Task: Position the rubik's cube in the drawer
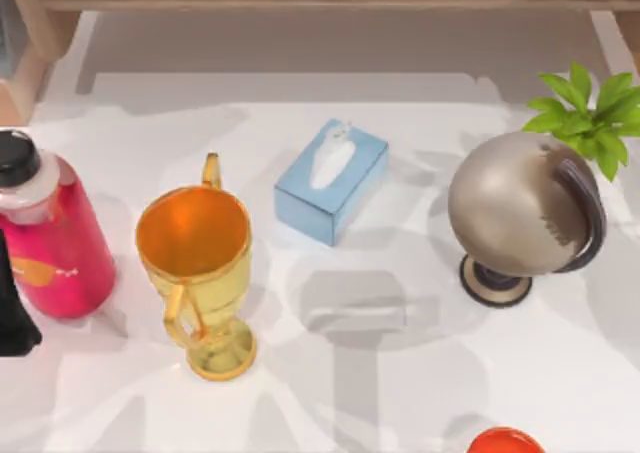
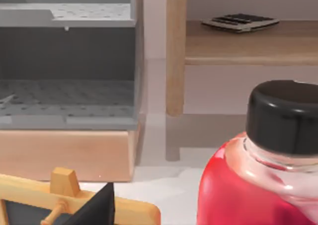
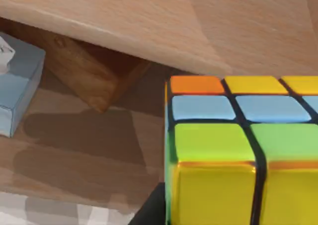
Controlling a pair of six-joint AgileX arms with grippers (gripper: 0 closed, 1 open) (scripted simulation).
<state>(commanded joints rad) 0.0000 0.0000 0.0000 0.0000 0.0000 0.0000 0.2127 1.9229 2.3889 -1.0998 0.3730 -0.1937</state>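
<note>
Close up in my right wrist view sits the cube (image 3: 243, 155), hard against the camera, its orange, yellow, blue and green tiles facing me; a dark sliver of my right gripper lies just beside its lower corner; I judge the cube to be in that gripper's grasp, but whether the pads are pinching it or merely near it I cannot tell. Beyond the cube runs a wooden shelf (image 3: 149, 21) with a leg under it, and the tissue box (image 3: 17, 86) lies off to one side on the table.

From above, the table (image 1: 400, 373) carries a red bottle (image 1: 55, 243), an amber cup (image 1: 195, 273), the tissue box (image 1: 330, 178), a globe (image 1: 520, 213) and a plant (image 1: 590, 113); a dark part of my left arm shows at the left edge.

My left wrist view looks past the bottle (image 2: 258, 175) toward the drawer (image 2: 67, 101), a grey tray that stands pulled open in a wooden frame, with a wooden post (image 2: 176, 51) just beside it; I cannot tell whether my left fingers are spread or closed.

So the relation that matters: the drawer lies at the left arm's end of the table, while the cube rides with my right arm; as I judge it, the cube must travel across toward that open tray, clearing the bottle and cup on the way.
</note>
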